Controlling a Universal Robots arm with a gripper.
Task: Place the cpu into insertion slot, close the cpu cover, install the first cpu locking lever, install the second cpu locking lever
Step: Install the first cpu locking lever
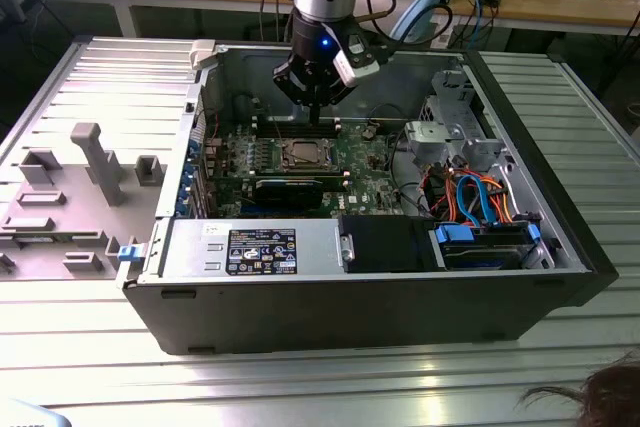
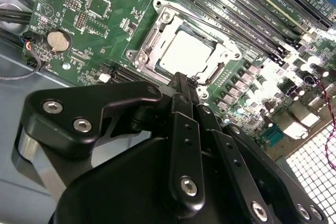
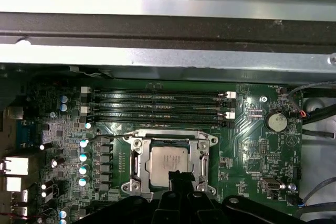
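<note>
The cpu [image 2: 186, 53] [image 3: 169, 160] lies flat in the insertion slot [image 1: 305, 155], its pale silvery face showing. The cpu cover [image 2: 148, 43] [image 3: 137, 162], a silvery frame, is folded down around it. A thin wire lever [image 3: 113, 138] runs beside the socket's corner; I cannot tell whether it is latched. My gripper [image 1: 315, 99] [image 2: 184, 83] [image 3: 178, 176] hangs just over the socket's edge, black fingers pressed together, shut with nothing between them. In both wrist views the fingertips overlap the cover's rim; whether they touch it I cannot tell.
The green motherboard [image 1: 360, 162] lies inside an open computer case [image 1: 350, 297]. Long memory slots [image 3: 157, 106] run beside the socket, near the case wall [image 3: 168, 51]. A coin battery [image 3: 275, 121], capacitors [image 3: 84, 156], drive cables [image 1: 470, 197] and grey fixtures [image 1: 95, 162] on the exterior view's left surround it.
</note>
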